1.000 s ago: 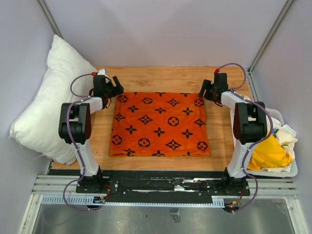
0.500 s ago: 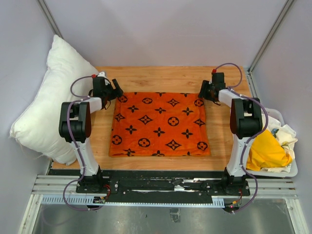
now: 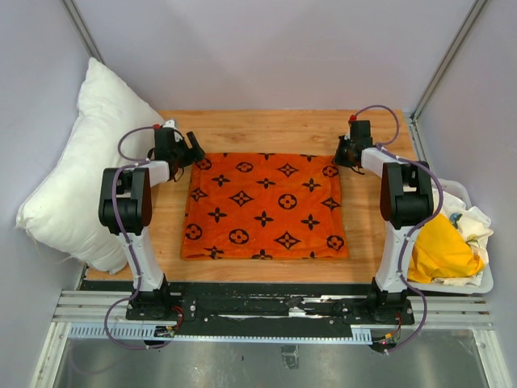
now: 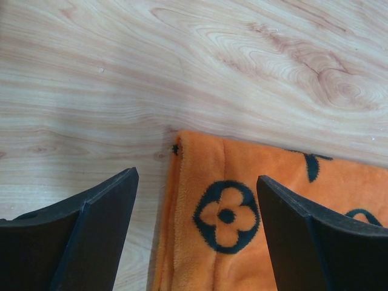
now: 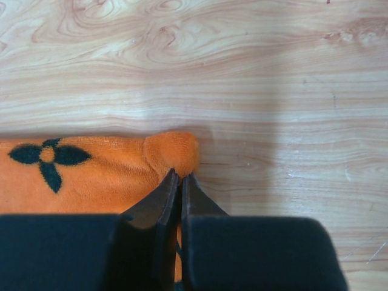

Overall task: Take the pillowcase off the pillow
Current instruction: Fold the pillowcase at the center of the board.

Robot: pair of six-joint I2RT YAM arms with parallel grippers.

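Note:
The orange pillowcase (image 3: 265, 206) with black motifs lies flat in the middle of the wooden table (image 3: 275, 129). The plain white pillow (image 3: 81, 170) is outside it, leaning on the left wall. My left gripper (image 3: 196, 144) hovers over the case's far left corner. In the left wrist view that gripper (image 4: 197, 176) is open, its fingers either side of the corner of the pillowcase (image 4: 242, 230). My right gripper (image 3: 341, 155) is at the far right corner. In the right wrist view it (image 5: 180, 174) is shut, pinching a small bunched fold of the pillowcase (image 5: 91, 173).
A white tray (image 3: 477, 283) stands off the table's right edge, holding a yellow cloth (image 3: 440, 246) and white cloths. Walls close in on the left, back and right. Bare wood runs along the table's far edge.
My right gripper has closed on the far right corner of the pillowcase, after shifting slightly toward it. The left gripper has barely moved and stays open.

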